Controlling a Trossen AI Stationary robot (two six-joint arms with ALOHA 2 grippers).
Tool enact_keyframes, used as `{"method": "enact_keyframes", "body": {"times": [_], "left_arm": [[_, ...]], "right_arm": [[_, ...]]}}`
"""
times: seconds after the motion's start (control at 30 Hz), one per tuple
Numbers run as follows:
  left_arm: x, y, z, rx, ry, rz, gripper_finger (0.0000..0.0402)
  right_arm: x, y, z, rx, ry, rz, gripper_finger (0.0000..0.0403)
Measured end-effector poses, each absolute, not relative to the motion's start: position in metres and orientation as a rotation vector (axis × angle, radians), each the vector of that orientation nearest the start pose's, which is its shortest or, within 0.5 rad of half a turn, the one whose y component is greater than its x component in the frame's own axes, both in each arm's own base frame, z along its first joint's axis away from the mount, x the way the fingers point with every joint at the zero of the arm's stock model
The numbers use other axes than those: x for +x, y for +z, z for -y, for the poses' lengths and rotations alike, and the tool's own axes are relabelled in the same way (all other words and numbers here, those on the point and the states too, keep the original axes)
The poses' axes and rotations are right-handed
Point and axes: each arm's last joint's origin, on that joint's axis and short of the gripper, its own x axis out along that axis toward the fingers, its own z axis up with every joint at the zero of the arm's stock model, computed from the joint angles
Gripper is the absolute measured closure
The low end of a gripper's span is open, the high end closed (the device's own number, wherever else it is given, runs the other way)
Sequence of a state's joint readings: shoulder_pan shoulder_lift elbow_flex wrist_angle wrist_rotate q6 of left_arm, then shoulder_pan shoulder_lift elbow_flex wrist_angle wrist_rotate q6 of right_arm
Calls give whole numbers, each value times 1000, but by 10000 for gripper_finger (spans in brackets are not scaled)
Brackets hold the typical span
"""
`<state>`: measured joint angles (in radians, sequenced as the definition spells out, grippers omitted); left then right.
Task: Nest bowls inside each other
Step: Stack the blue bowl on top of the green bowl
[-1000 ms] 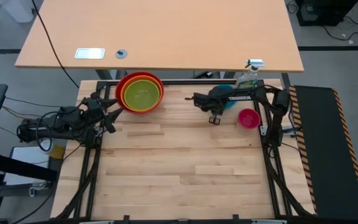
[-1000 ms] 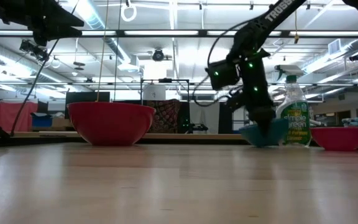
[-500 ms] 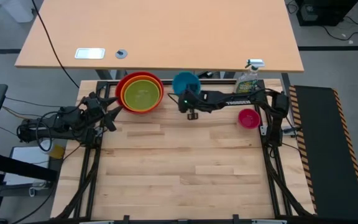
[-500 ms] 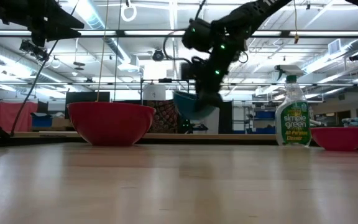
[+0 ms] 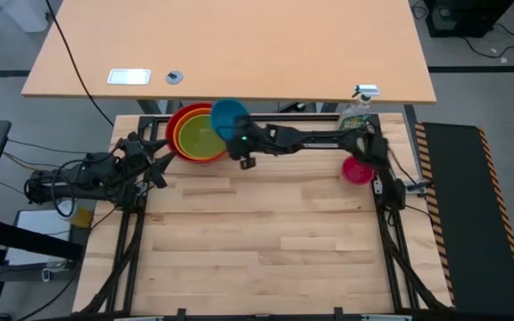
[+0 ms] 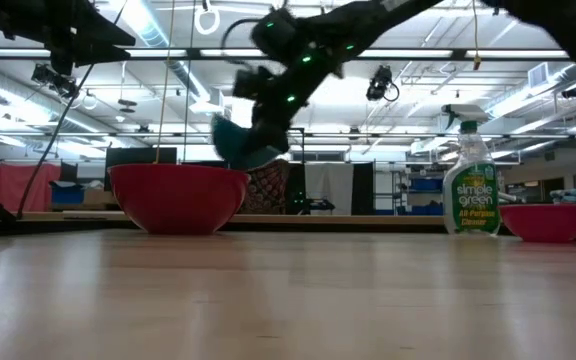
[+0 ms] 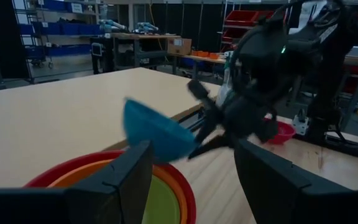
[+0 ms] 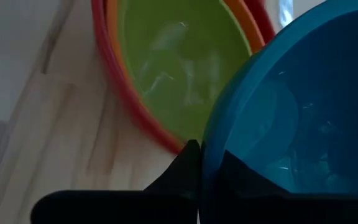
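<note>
The red bowl (image 5: 175, 125) stands at the table's far left with the orange bowl (image 5: 182, 141) and the lime green bowl (image 5: 201, 137) nested in it. My right gripper (image 5: 237, 135) is shut on the blue bowl (image 5: 228, 116), which hangs tilted over the stack's right rim. In the low view the blue bowl (image 6: 240, 146) is just above the red bowl (image 6: 178, 198). The magenta bowl (image 5: 357, 169) rests on its base at the far right. My left gripper (image 7: 191, 186) stands open at the left edge, beside the stack. My right gripper holds the blue bowl by its rim (image 8: 205, 149), with one finger (image 8: 180, 169) outside the wall and the other inside. The fingers come from the table's right, slanting downward. The bowl is lifted clear and tipped, and its opening faces partly toward the gripper.
A spray bottle (image 5: 357, 111) stands at the far right corner, behind the magenta bowl. A large tan table (image 5: 230, 45) lies beyond the far edge. The bare wood of the worktable (image 5: 257, 241) spreads across the middle and near side.
My right gripper has lifted the blue bowl off the table beside the spray bottle. It has carried the bowl up and toward the table's left, to the right rim of the stack. The wrist has turned on the way, and the bowl now hangs tipped.
</note>
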<state>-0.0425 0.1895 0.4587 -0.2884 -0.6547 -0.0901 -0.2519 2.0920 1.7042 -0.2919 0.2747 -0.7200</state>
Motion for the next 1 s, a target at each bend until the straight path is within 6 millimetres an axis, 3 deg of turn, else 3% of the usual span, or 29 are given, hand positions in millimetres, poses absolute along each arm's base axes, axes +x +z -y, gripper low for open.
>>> {"method": "enact_keyframes", "body": {"times": [0.27,0.47,0.6,0.73,1.0], "left_arm": [[72,274,-15,-93,612,12,173],[72,274,-15,-92,611,13,173],[72,274,-15,-92,611,12,173],[72,274,-15,-93,611,13,173],[72,274,-15,-92,611,13,173]], "right_arm": [[512,239,129,-712,-137,-749,375],[534,218,137,-632,-6,-690,375],[543,197,143,-615,-10,-709,375],[543,192,148,-597,-24,-720,363],[542,198,149,-595,-32,-716,276]]}}
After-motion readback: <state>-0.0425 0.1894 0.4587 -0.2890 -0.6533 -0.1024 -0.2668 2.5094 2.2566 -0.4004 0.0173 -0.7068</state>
